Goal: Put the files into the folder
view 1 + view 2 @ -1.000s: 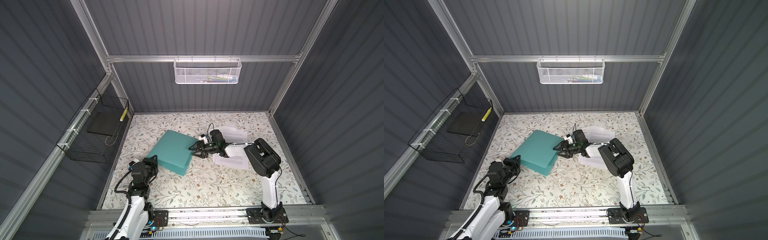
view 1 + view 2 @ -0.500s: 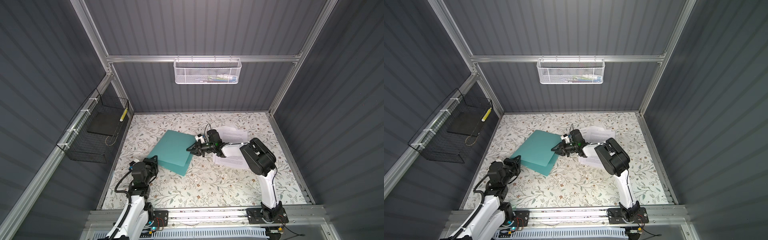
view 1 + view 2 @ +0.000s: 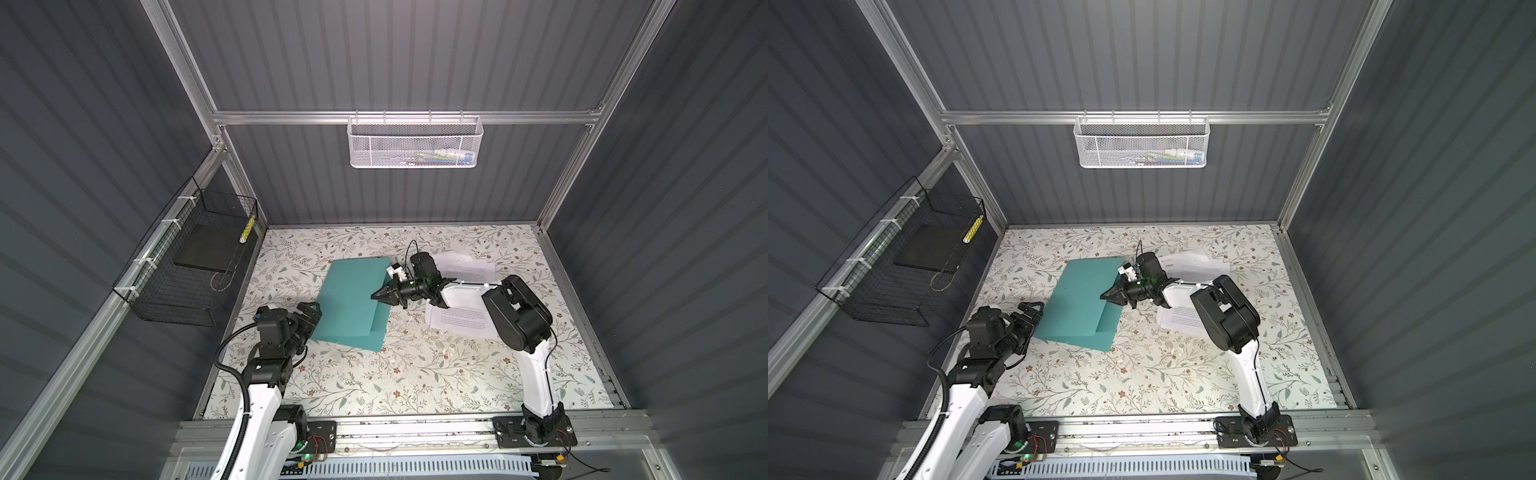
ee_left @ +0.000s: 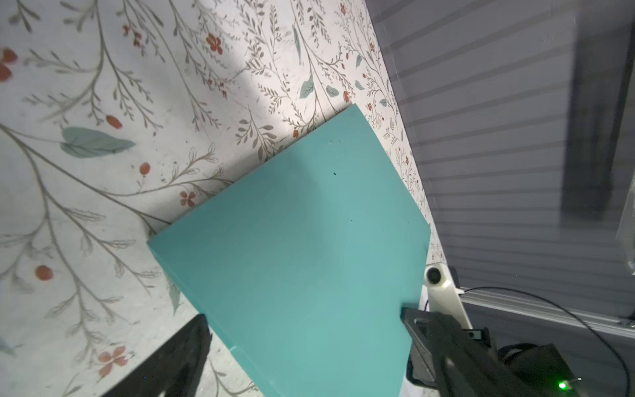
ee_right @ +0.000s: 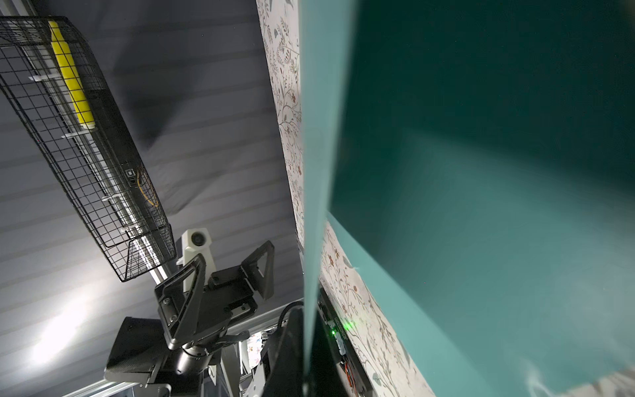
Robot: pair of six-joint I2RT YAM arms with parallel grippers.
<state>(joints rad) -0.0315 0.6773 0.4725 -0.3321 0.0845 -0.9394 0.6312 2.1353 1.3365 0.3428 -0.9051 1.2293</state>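
Observation:
The teal folder (image 3: 353,299) (image 3: 1079,303) lies left of centre on the floral table. Its top cover is raised at the right edge, and the lower flap shows beneath. My right gripper (image 3: 379,295) (image 3: 1106,296) is shut on that cover edge, which I see edge-on between the jaws in the right wrist view (image 5: 309,343). My left gripper (image 3: 309,318) (image 3: 1030,318) (image 4: 305,343) stands open at the folder's (image 4: 302,257) near-left corner, one finger on each side, not gripping. The files (image 3: 467,270) (image 3: 1196,266), white printed sheets, lie to the right, partly under the right arm.
A black wire basket (image 3: 187,266) on the left wall holds a dark slab and a yellow stick. A white mesh basket (image 3: 415,141) hangs on the back wall. Grey walls close in the table on three sides.
My right gripper has slid left along the folder and shut on the cover's edge. My left gripper's jaws have opened at the folder's corner.

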